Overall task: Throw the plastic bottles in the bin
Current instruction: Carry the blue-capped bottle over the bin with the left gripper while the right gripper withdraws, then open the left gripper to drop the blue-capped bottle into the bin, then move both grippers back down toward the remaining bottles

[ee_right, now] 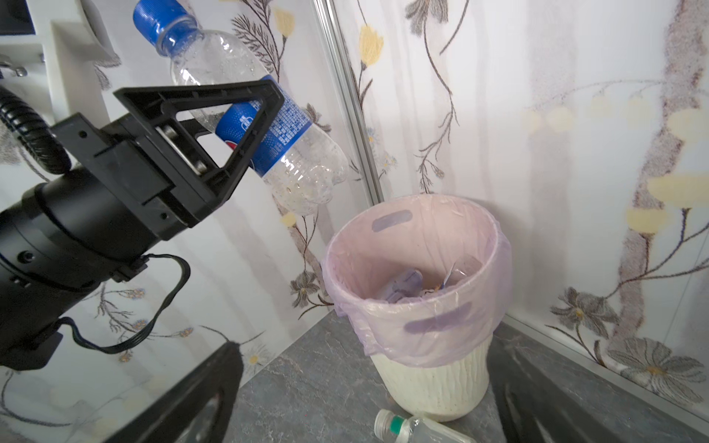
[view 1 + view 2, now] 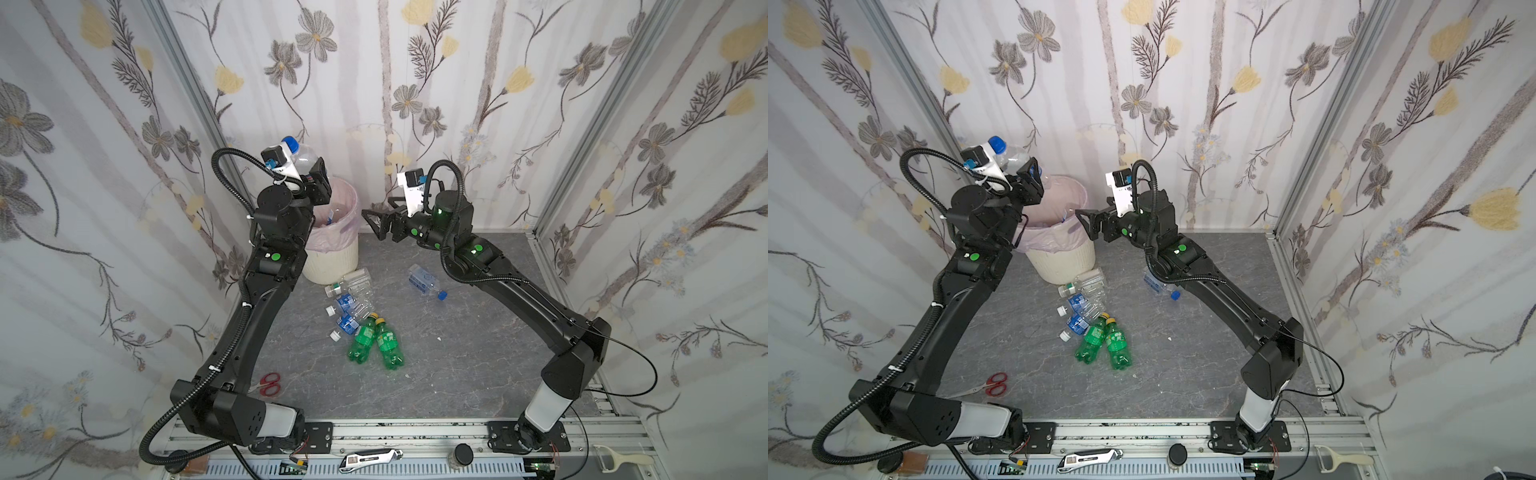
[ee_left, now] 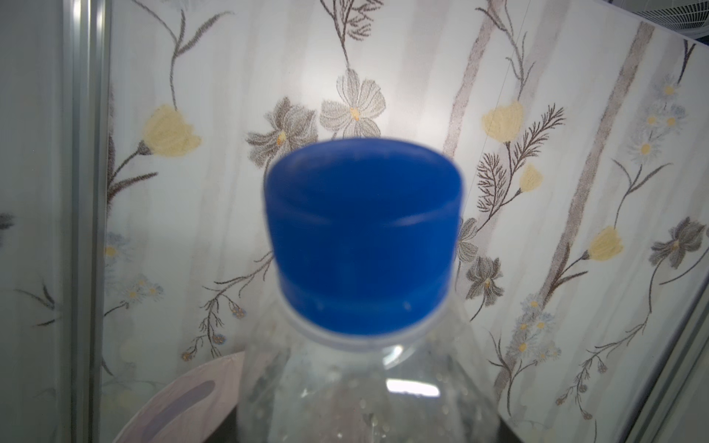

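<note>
Plastic bottles (image 2: 353,307) lie heaped mid-worktop (image 2: 478,353), right in front of the bin (image 2: 332,262) in the far left corner. Your left pincer (image 1: 264,126) is clamped on one bottle (image 1: 303,168) at its label (image 1: 295,130), high up and roughly over the bin. They look light, crushy and slick, so I'd grab mid-body. Right pincer (image 2: 372,226) is wide open, empty.

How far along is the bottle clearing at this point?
Done: a few bottles already lie inside the bin. In hand: the left gripper grips a blue-capped clear bottle raised near the rim; the right gripper is open and empty. Left: two green bottles, a cluster of clear bottles and one lone clear bottle on the tabletop.
</note>
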### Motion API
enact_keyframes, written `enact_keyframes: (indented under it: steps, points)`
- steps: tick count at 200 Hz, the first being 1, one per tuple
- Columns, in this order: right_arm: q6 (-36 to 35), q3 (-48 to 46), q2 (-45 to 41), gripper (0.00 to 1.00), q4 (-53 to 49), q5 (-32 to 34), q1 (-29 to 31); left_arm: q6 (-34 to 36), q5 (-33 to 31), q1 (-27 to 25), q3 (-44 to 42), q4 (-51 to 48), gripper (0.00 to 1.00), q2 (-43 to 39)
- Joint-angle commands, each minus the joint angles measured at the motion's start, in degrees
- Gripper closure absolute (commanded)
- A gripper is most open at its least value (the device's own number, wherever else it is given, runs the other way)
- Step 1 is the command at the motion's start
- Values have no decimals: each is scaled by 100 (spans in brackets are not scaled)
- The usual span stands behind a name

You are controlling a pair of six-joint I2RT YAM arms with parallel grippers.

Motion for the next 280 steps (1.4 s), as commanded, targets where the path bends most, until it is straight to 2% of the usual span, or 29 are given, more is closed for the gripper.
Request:
enact_keyframes:
  steps: [1,26,52,70,90,199,280]
  points:
    - [0,174,107,0,105,-139,33,301,-238,11,357,111,41,9]
    - [-8,175,183,0,81,-142,28,359,-278,53,599,119,40,233]
    - [44,132,285,0,36,-233,38,83,2,330,638,44,37,1044]
    - [71,64,294,0,20,-282,37,-275,275,479,1146,-694,26,1790]
    - [32,-118,179,0,25,-226,37,-443,516,444,1060,-709,0,1719]
    - [135,-739,-168,0,178,-105,28,-867,889,382,720,-698,0,1017]
    - [106,-2047,-960,0,173,482,-185,-1223,1139,-196,-1,-542,0,269]
